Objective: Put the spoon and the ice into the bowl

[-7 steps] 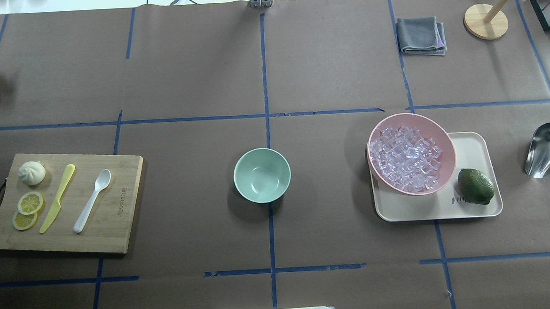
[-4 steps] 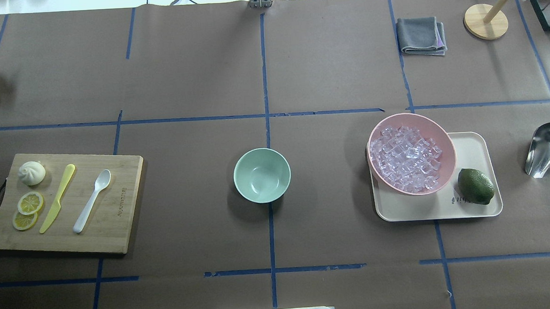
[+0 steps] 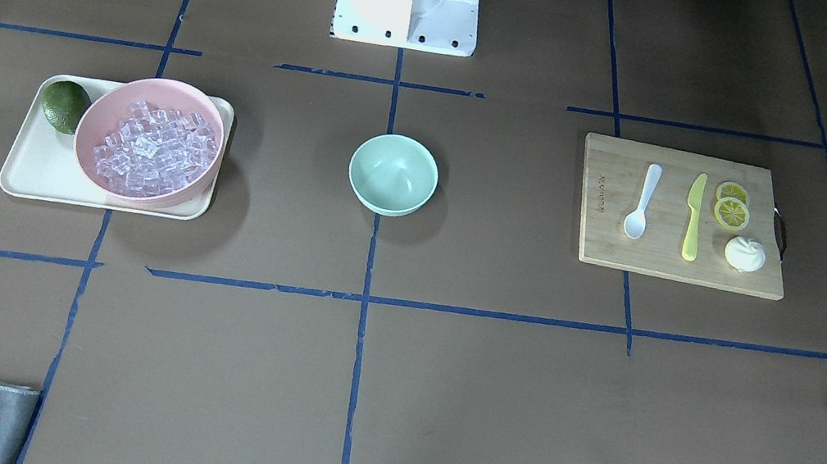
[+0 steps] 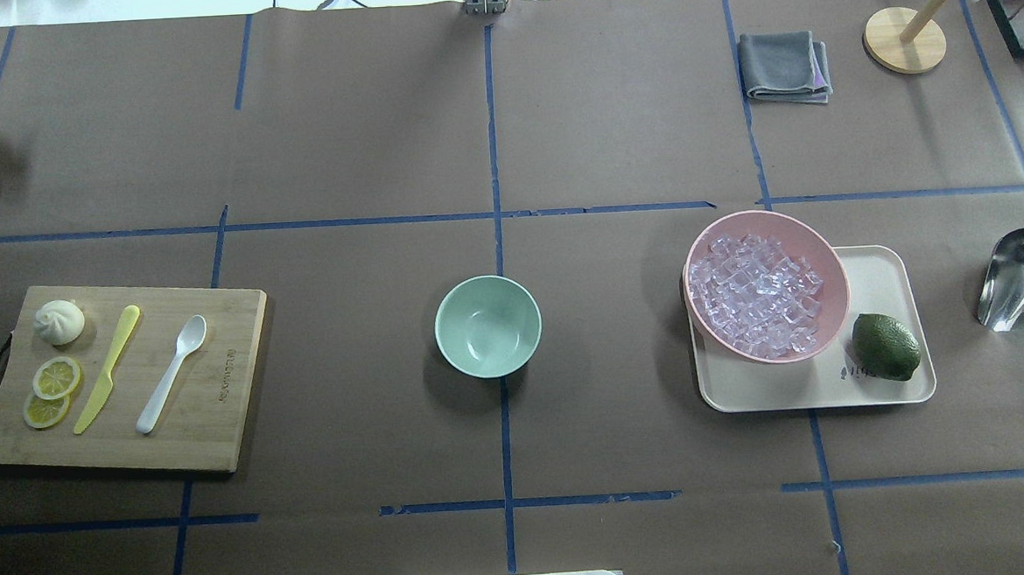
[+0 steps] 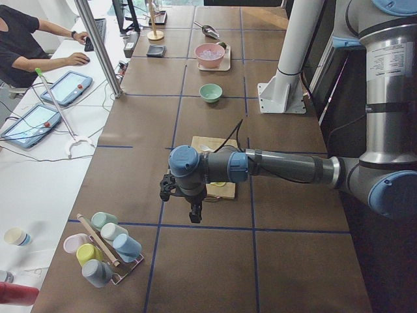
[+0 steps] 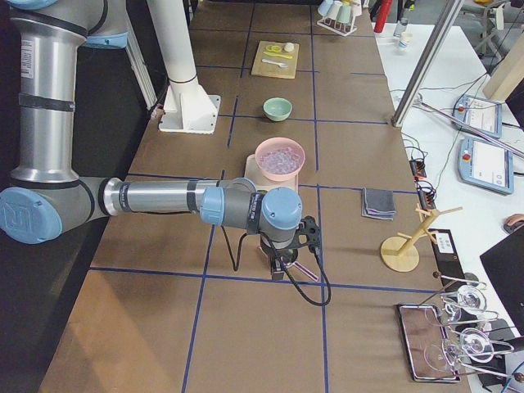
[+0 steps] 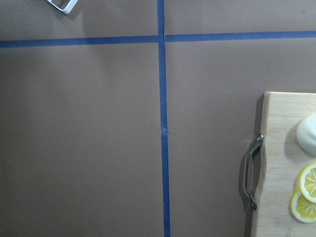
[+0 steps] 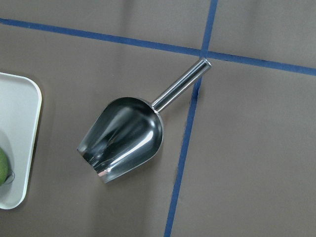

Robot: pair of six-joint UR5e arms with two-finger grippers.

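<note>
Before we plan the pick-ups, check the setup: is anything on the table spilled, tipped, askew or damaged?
Nothing stands out. The ice sits all inside the pink bowl, none on the tray. The mint-green bowl stands upright and empty. The spoon lies flat on the cutting board beside the knife.

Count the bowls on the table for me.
2. The mint-green bowl stands empty at the table's centre; the pink bowl, full of ice, sits on the cream tray beside the avocado. No other seems hidden.
</note>
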